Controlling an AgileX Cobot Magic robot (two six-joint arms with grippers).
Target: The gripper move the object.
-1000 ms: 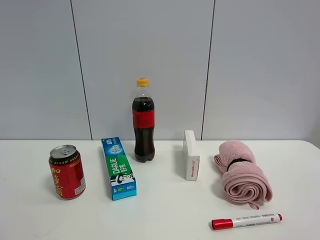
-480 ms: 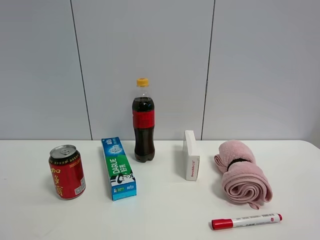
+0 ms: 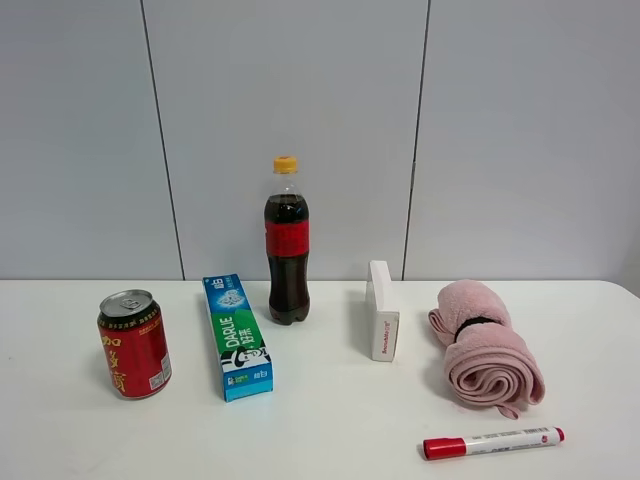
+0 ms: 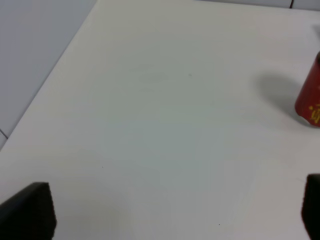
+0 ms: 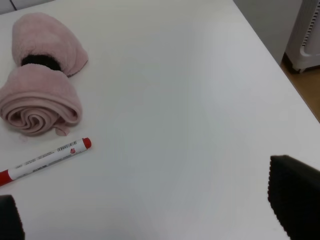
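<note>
On the white table [image 3: 330, 420] stand a red can [image 3: 133, 345], a green and blue toothpaste box [image 3: 237, 336], a cola bottle [image 3: 287, 243], a small white box [image 3: 381, 310], a rolled pink towel [image 3: 484, 345] and a red marker [image 3: 492, 441]. Neither gripper shows in the exterior view. My left gripper [image 4: 170, 215] is open and empty above bare table, with the can [image 4: 310, 97] at the frame's edge, well apart. My right gripper [image 5: 150, 210] is open and empty, apart from the towel [image 5: 40, 95] and the marker [image 5: 45, 157].
A grey panelled wall [image 3: 320, 130] rises behind the table. The table's edge and the floor show in the right wrist view, with a white appliance [image 5: 307, 35] standing beyond it. Another table edge runs along a grey wall [image 4: 30, 45] in the left wrist view.
</note>
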